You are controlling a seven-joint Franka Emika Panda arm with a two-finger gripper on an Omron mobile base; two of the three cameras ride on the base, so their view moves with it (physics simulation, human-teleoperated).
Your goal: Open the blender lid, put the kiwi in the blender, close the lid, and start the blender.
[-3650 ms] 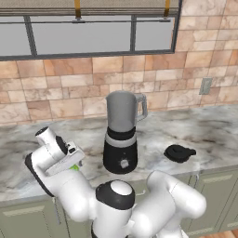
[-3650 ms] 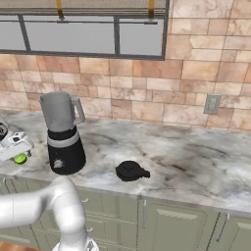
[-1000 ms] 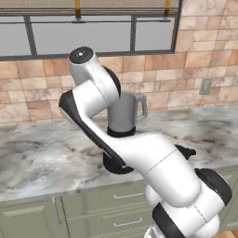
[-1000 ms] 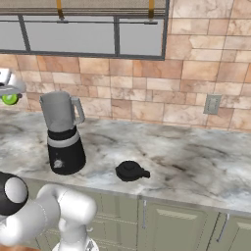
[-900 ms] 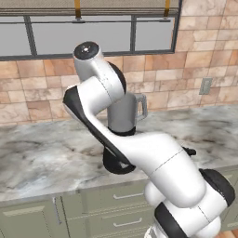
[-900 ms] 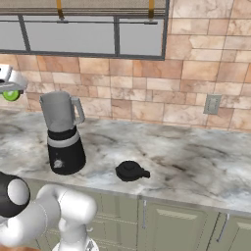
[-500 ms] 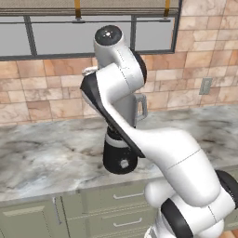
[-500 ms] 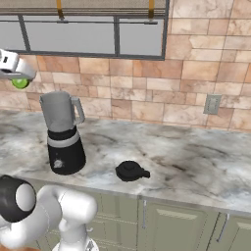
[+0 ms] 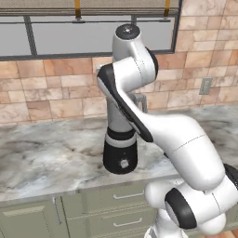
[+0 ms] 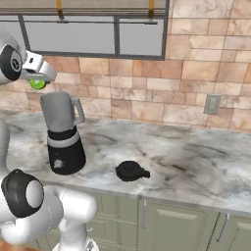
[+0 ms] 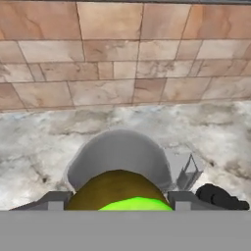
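— Kiwi (image 11: 120, 192) sits pinched in the half-closed hand (image 10: 40, 77), high over the open blender (image 10: 62, 132).
— Small, soft and slick, I'd guess; gripping across its middle looks right.
— Lid (image 10: 131, 171) lies off on the worktop (image 10: 196, 162), well apart.

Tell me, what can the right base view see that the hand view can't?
The right base view alone shows the blender's black base and the whole lid lying on the counter. The hand view alone looks down into the open jar, the kiwi just above it. Both show the jar, kiwi, brick wall and counter.
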